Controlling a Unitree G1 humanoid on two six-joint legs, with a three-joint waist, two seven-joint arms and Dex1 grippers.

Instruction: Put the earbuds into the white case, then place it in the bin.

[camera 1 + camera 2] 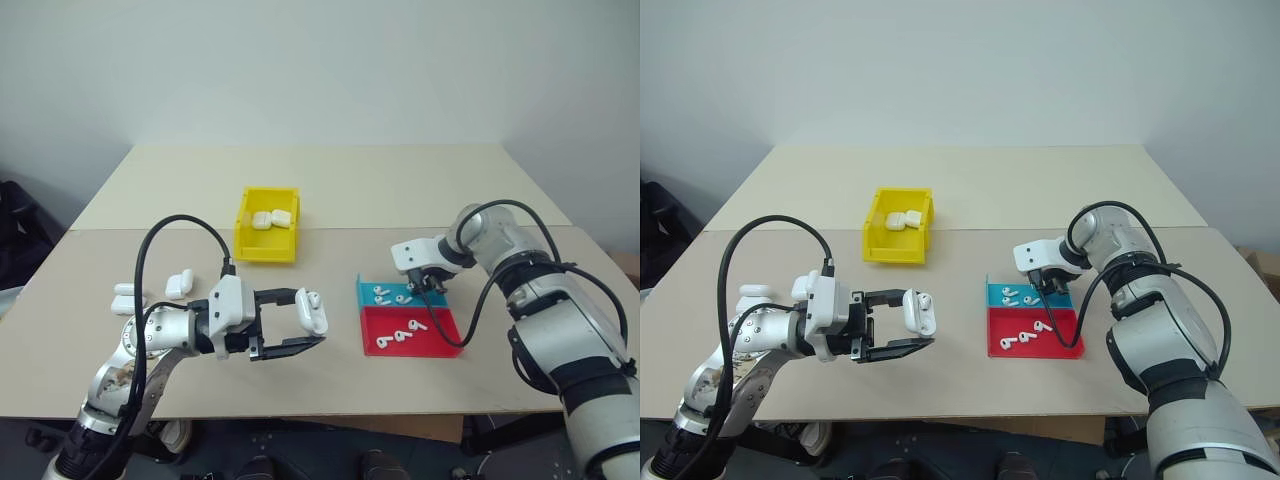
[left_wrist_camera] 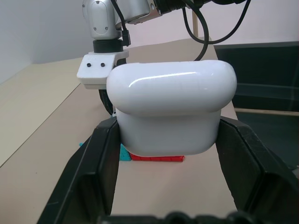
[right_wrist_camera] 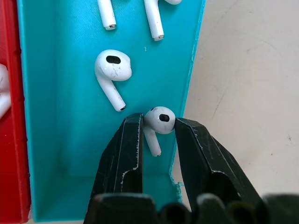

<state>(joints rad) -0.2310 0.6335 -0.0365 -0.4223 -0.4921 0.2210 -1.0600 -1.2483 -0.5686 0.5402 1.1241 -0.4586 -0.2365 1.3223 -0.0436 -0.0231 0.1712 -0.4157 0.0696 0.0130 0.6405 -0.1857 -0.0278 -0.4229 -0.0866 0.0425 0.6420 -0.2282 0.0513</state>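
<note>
My left gripper (image 1: pixel 300 322) is shut on a white case (image 1: pixel 312 311), held level above the table's front left. In the left wrist view the case (image 2: pixel 170 109) sits between both black fingers. My right gripper (image 1: pixel 426 291) points down into the blue tray (image 3: pixel 60 140). It is shut on the head of one earbud (image 3: pixel 160 117), close to the tray's wall. Other earbuds (image 3: pixel 112 70) lie loose in the same tray, and more earbuds (image 1: pixel 402 334) rest in the red tray (image 1: pixel 443 334). The yellow bin (image 1: pixel 266 248) stands further back, left of centre.
Two white cases (image 1: pixel 272 219) lie inside the bin. Spare cases (image 1: pixel 179 283) sit on the table at the left, behind my left arm. The blue and red trays stand one behind the other near the table's front right. Black cables hang from both arms.
</note>
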